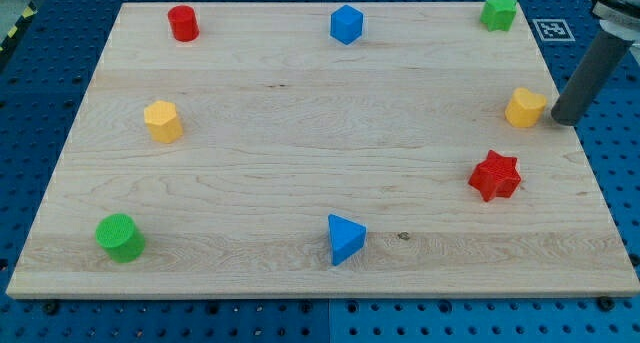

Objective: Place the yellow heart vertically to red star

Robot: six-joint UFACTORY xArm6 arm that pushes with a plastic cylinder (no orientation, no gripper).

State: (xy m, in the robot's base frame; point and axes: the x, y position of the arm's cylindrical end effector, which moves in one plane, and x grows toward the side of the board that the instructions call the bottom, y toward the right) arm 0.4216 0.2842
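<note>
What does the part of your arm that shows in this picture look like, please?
Only a straight, dark grey cylindrical rod shows, smooth and unmarked, entering from the view's upper right under a blurred dark mount. My tip ends flat, just right of the yellow heart. No cables or labels are visible on it.

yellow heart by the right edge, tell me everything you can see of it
The yellow heart is a small, chunky block in matte orange-yellow, plastic by its look, lying flat on the wooden board near the view's right edge. Its lobes are easy to make out from here. The red star lies below it, apart. My tip stands just to its right, close or perhaps touching; I cannot tell which.
</note>
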